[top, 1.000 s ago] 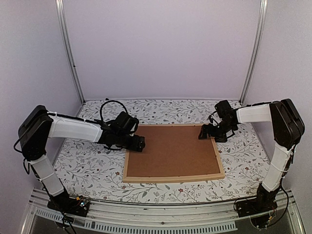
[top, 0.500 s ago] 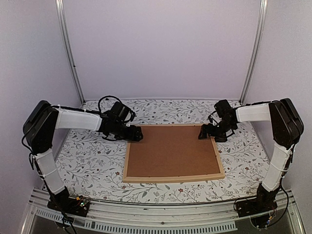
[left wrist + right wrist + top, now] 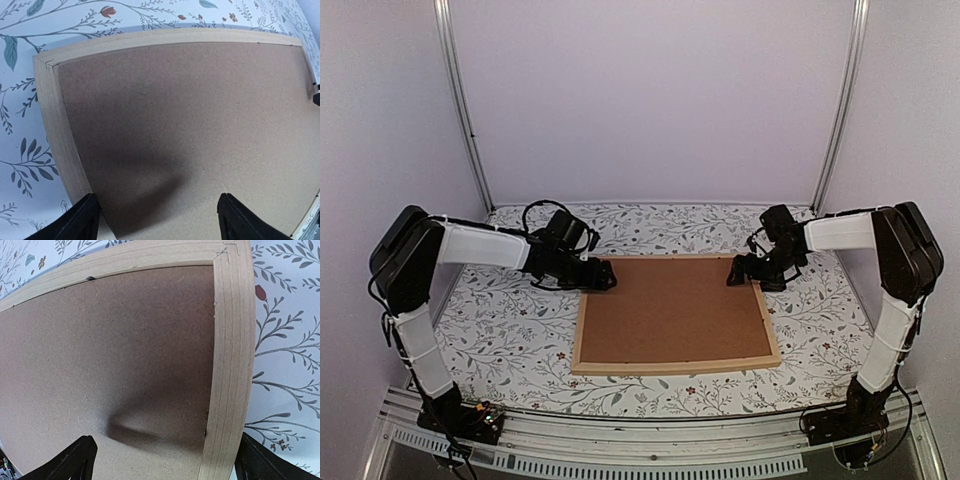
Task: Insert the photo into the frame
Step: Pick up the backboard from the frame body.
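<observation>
The frame (image 3: 675, 366) of light wood lies flat on the table, filled by a plain brown backing board (image 3: 670, 305). The photo is hidden. My left gripper (image 3: 605, 277) hovers open at the frame's far-left corner. In the left wrist view the gripper (image 3: 157, 196) has one finger beside the wooden strip (image 3: 52, 115) and the other over the board (image 3: 190, 125). My right gripper (image 3: 740, 272) is open at the far-right corner. In the right wrist view this gripper (image 3: 167, 437) straddles the frame's strip (image 3: 232, 340), with nothing held between the fingers.
A floral tablecloth (image 3: 510, 330) covers the table around the frame. Pale walls with two metal posts (image 3: 465, 120) close in the back and sides. A metal rail (image 3: 640, 440) runs along the near edge between the arm bases.
My left gripper has slid along the frame's left side toward the far-left corner and settled there. The right gripper and the frame have stayed put.
</observation>
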`<state>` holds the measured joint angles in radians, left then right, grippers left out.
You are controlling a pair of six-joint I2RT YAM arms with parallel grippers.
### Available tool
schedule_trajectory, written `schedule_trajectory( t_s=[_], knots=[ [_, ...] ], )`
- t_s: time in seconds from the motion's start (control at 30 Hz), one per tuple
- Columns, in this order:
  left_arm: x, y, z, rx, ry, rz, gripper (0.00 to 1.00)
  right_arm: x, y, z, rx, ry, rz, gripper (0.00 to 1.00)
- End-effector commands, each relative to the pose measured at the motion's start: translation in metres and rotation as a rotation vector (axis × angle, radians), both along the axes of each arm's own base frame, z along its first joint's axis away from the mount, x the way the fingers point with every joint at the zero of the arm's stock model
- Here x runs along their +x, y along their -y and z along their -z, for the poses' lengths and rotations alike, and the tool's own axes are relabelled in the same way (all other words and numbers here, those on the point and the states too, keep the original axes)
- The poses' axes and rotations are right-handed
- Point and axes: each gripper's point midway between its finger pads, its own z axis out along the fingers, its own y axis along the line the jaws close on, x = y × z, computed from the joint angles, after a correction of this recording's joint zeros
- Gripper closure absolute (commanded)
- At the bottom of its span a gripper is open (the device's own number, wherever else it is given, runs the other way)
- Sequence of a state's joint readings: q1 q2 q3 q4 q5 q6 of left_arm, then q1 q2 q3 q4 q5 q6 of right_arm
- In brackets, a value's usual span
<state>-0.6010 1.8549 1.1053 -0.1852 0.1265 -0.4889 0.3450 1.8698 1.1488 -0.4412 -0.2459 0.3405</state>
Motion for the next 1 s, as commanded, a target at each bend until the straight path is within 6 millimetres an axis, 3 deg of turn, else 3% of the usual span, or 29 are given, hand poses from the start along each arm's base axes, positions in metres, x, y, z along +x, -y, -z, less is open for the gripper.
schedule_trajectory(
  t_s=[0.0,0.27,0.47,0.67,0.97],
  knots=[
    [-0.023,0.018,0.013,-0.126,-0.097,0.049,0.17,-0.02,-0.013,0.018,0.059,-0.063,-0.029,0.02],
    [-0.025,0.036,-0.01,-0.271,-0.099,0.1,0.18,-0.03,-0.016,0.017,0.1,-0.066,-0.021,0.02],
    [-0.024,0.049,-0.045,-0.433,-0.055,0.165,0.2,-0.033,-0.018,0.019,0.117,-0.074,-0.023,0.02],
    [-0.031,0.059,-0.064,-0.544,-0.068,0.223,0.22,-0.032,-0.019,0.02,0.121,-0.077,-0.025,0.02],
    [-0.034,0.06,-0.101,-0.719,-0.058,0.253,0.25,-0.035,-0.02,0.02,0.122,-0.082,-0.026,0.02]
  ],
)
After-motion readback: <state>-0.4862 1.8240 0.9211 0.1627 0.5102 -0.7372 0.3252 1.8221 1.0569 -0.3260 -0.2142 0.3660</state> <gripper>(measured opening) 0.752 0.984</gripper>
